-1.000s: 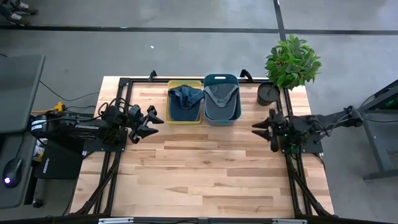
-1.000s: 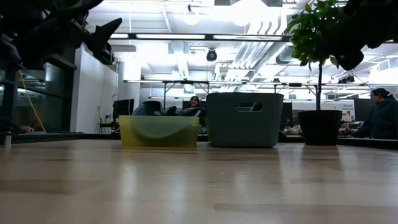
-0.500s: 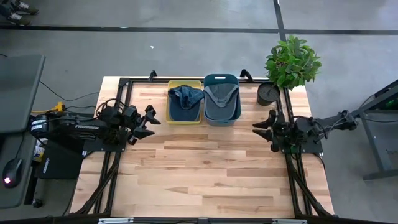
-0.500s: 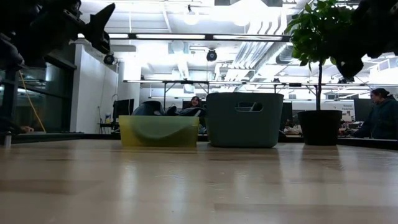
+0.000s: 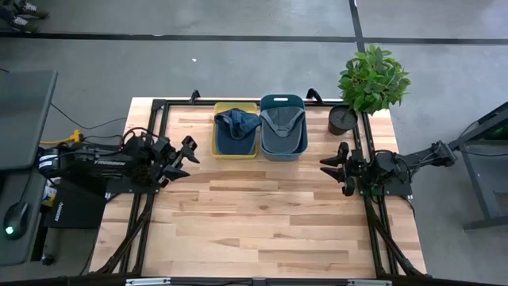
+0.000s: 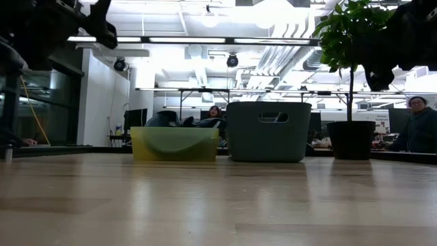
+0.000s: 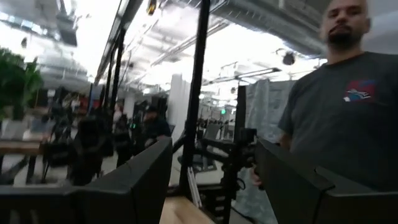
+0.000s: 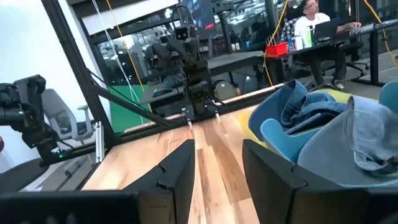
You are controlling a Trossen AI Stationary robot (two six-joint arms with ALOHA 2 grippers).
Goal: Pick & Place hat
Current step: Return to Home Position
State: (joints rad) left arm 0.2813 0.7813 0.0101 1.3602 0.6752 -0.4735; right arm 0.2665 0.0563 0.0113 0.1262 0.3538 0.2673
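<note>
While both arms sit at table sides: left gripper (image 5: 188, 152) claw apart, empty; right gripper (image 5: 333, 164) same. Grey cap (image 5: 283, 121) inside grey bin (image 5: 282, 100).

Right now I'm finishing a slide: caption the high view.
left gripper and right gripper, both open, hover at the table's sides; blue cap in yellow bin, grey cap in grey bin.

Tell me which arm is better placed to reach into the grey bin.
Right. The right gripper, open, sits nearer the grey bin; the left gripper, also open, has the yellow bin between it and the grey one.
</note>
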